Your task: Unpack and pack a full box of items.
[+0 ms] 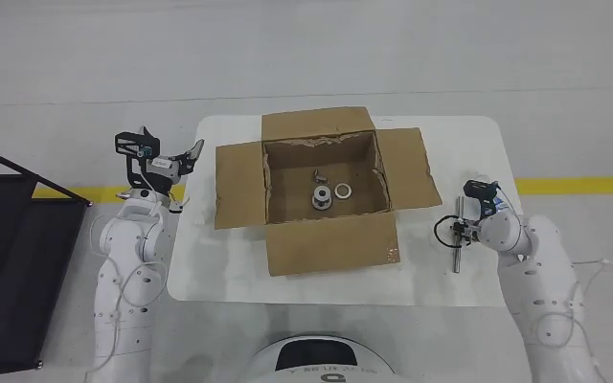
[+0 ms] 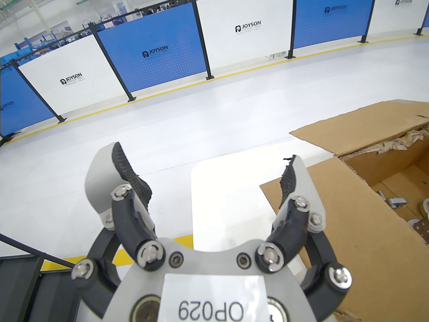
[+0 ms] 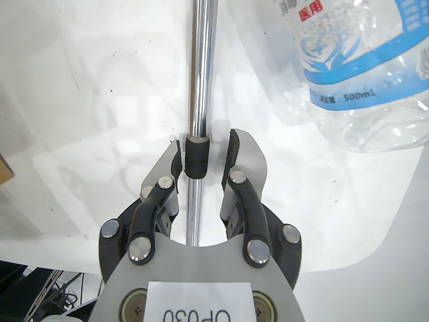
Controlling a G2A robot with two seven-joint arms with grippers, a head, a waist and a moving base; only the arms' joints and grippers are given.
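We see the right gripper (image 3: 206, 140) straddling the steel rod (image 3: 201, 68) on the table (image 1: 460, 144) — one pad touches its black band and the other stands clear, so it is not yet gripped. The left gripper (image 2: 204, 155) hangs spread and empty (just off the table's edge), near the open box (image 1: 330, 244) holding metal parts (image 1: 323, 196).

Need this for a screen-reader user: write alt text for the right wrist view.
A shiny chrome metal rod with a black band runs between the right hand's parted fingers over a white table. A clear plastic bottle with a blue-and-white label lies beside it.
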